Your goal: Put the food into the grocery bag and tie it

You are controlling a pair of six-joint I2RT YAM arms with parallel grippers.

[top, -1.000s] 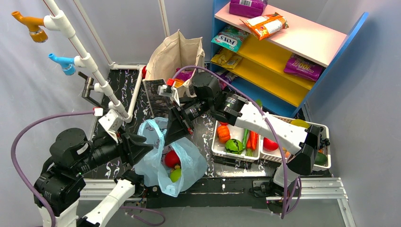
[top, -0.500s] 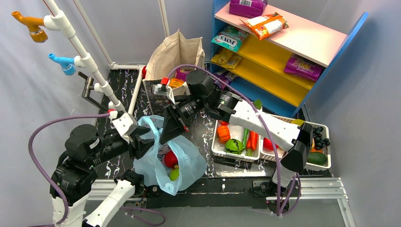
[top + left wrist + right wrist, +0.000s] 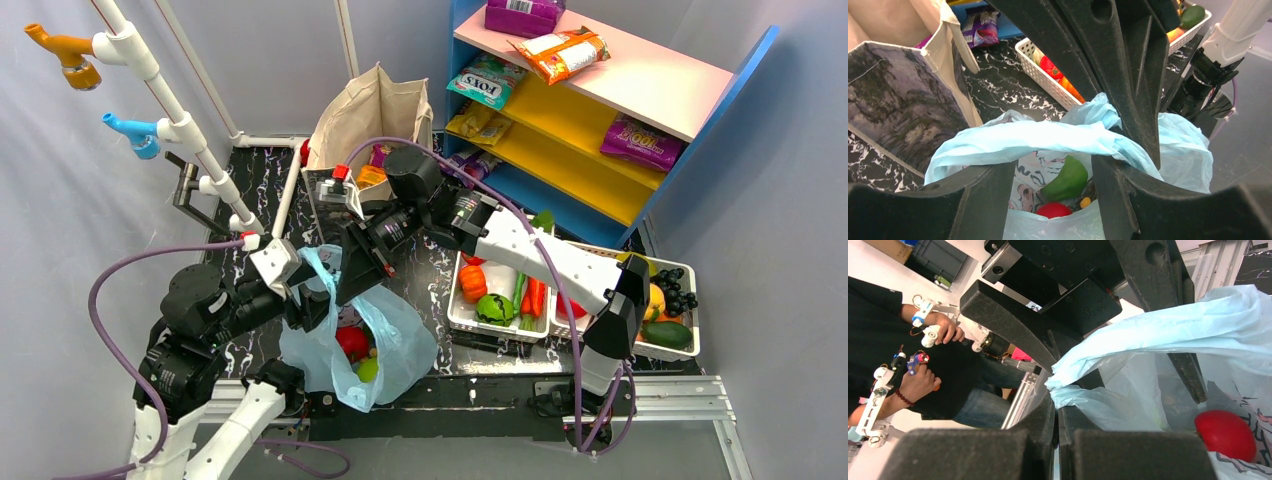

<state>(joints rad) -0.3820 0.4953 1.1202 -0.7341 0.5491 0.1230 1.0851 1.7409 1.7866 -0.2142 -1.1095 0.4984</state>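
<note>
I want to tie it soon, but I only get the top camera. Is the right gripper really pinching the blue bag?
Observer: Yes. Its wrist camera shows the right gripper shut on a bunched strip of the grocery bag.
Operator: And the left one?
Observer: The left gripper is open, and the bag's rim stretches across the gap.
Operator: Is anybody around?
Observer: The right wrist camera catches a person in a black top beyond the bag.

Red fruit (image 3: 1054, 210) (half behind grocery bag (image 3: 1048, 137))
</note>
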